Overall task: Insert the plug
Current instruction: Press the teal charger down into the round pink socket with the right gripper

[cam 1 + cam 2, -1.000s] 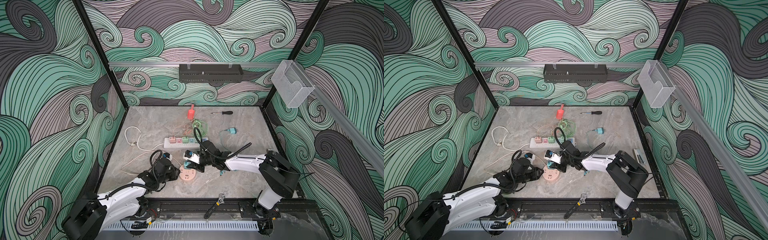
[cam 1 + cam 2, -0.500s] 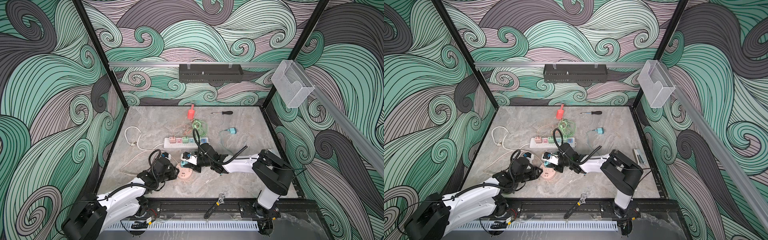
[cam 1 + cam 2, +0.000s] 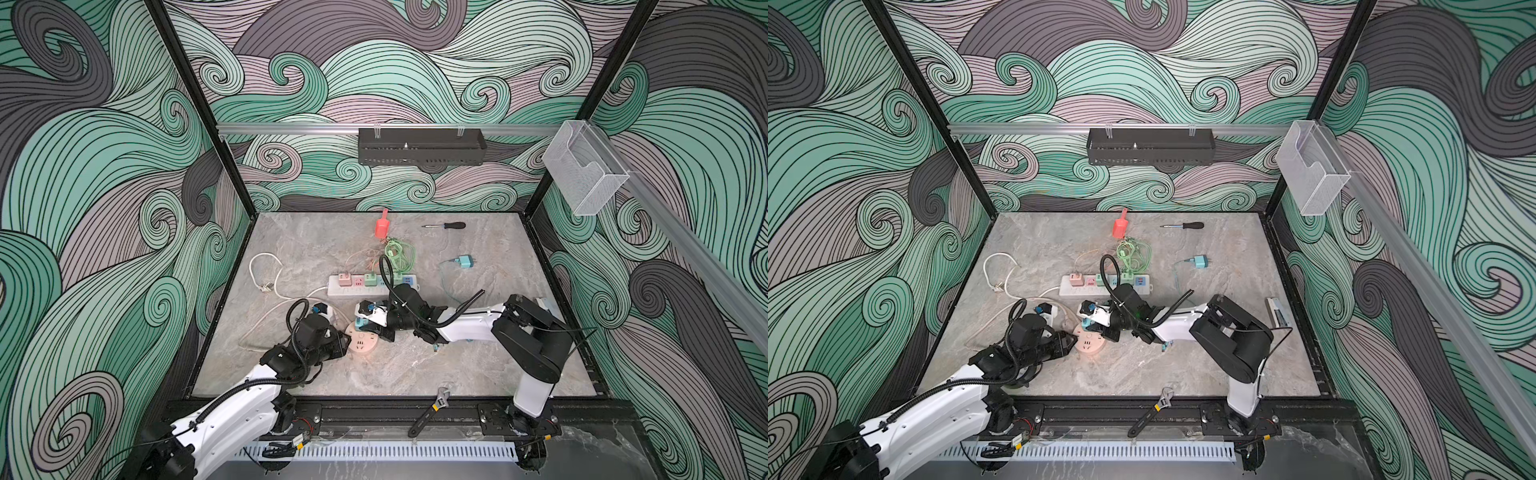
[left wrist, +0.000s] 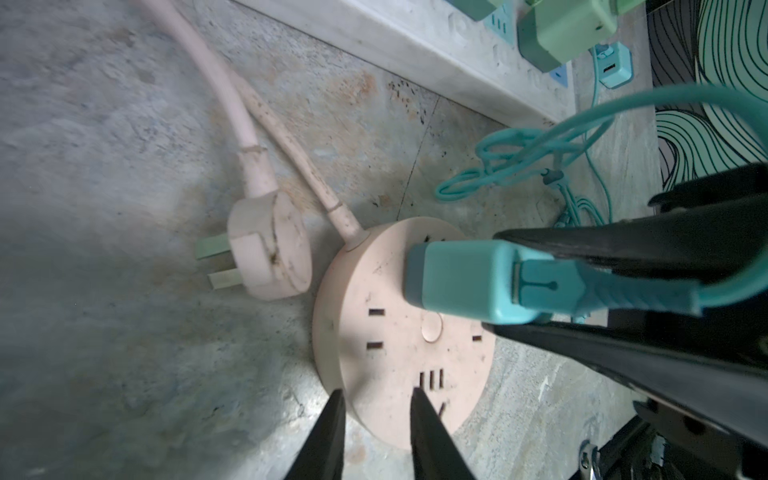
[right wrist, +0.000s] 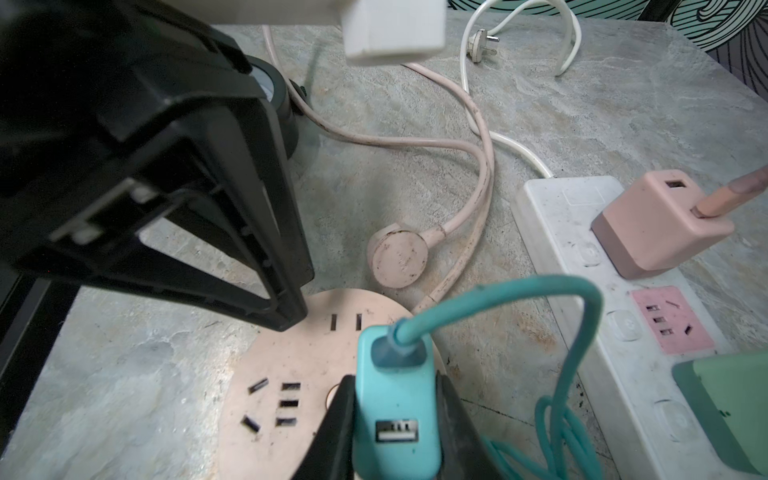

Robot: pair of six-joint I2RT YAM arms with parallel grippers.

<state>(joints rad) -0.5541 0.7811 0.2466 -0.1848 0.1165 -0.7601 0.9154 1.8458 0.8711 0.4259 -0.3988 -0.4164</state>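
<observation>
A teal charger plug (image 5: 395,399) (image 4: 465,282) trails a teal cable, and my right gripper (image 5: 395,382) (image 3: 365,322) is shut on its sides. It stands over the far part of the round pink socket (image 3: 362,343) (image 3: 1087,345) (image 4: 395,353) lying flat on the table. Its prongs are hidden, so I cannot tell whether they sit in the slots. My left gripper (image 4: 376,397) (image 3: 343,337) is at the socket's near-left rim. One fingertip (image 4: 415,399) rests on the top face and the other lies against the side wall, holding the rim.
The white power strip (image 3: 370,286) with pink and green chargers lies just behind. The socket's own pink plug (image 4: 270,245) and cord lie beside it. Also here: a teal cable coil (image 4: 511,162), a white cord (image 3: 266,270), a second teal charger (image 3: 465,262), a screwdriver (image 3: 446,225), a red scoop (image 3: 381,227), and a wrench (image 3: 430,411) on the front rail.
My right gripper has carried the teal plug a little leftward, and the round socket has moved with it. The left gripper has stayed at the socket's rim.
</observation>
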